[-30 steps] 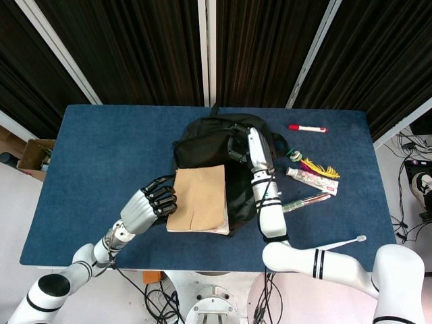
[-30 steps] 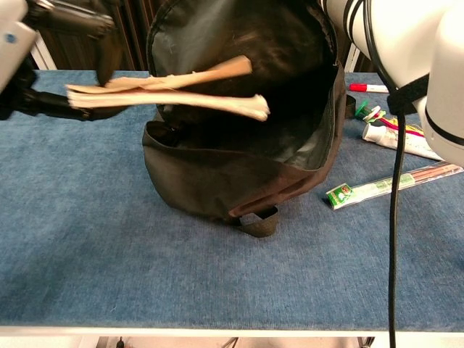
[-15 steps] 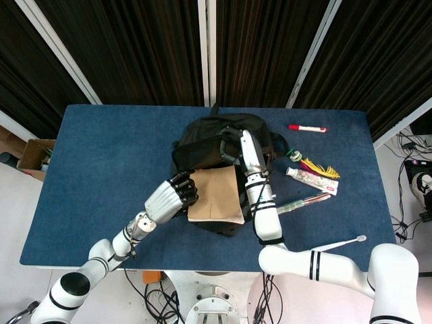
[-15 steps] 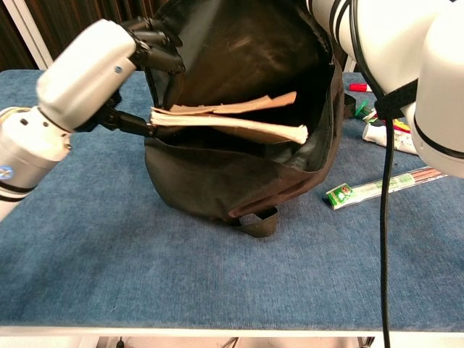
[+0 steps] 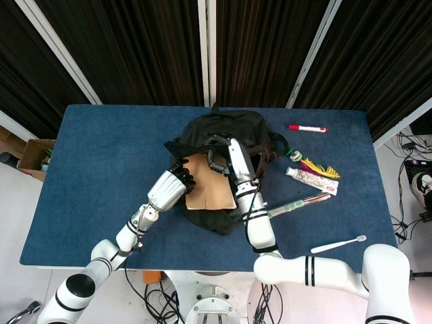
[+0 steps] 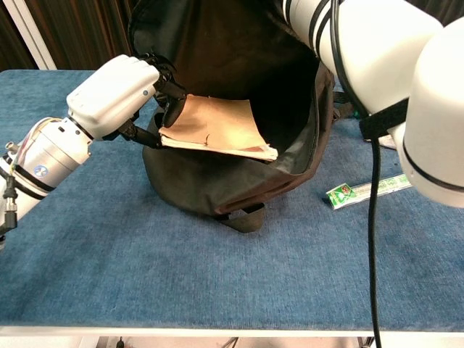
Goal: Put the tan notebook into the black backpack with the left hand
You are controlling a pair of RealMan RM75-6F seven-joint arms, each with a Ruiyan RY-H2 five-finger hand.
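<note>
The black backpack point(image 5: 233, 131) stands mid-table with its mouth facing me point(image 6: 217, 190). The tan notebook point(image 5: 210, 192) lies tilted inside the opening point(image 6: 217, 125), its near edge resting on the lower lip. My left hand point(image 5: 173, 188) grips the notebook's left edge at the bag's mouth point(image 6: 122, 93). My right hand point(image 5: 218, 160) holds the upper rim of the backpack and keeps the opening lifted. In the chest view only the right forearm point(image 6: 362, 51) shows, with the hand itself out of frame.
Right of the bag lie a red marker point(image 5: 307, 127), a toothpaste tube point(image 5: 312, 177), a colourful tasselled item point(image 5: 318, 166), a long green-ended packet point(image 5: 302, 201) point(image 6: 366, 191) and a white toothbrush point(image 5: 338, 244). Blue cloth covers the table point(image 5: 101, 155).
The left hand has pushed the notebook further right and down into the backpack's mouth. The right hand and the bag's upper rim have shifted slightly left.
</note>
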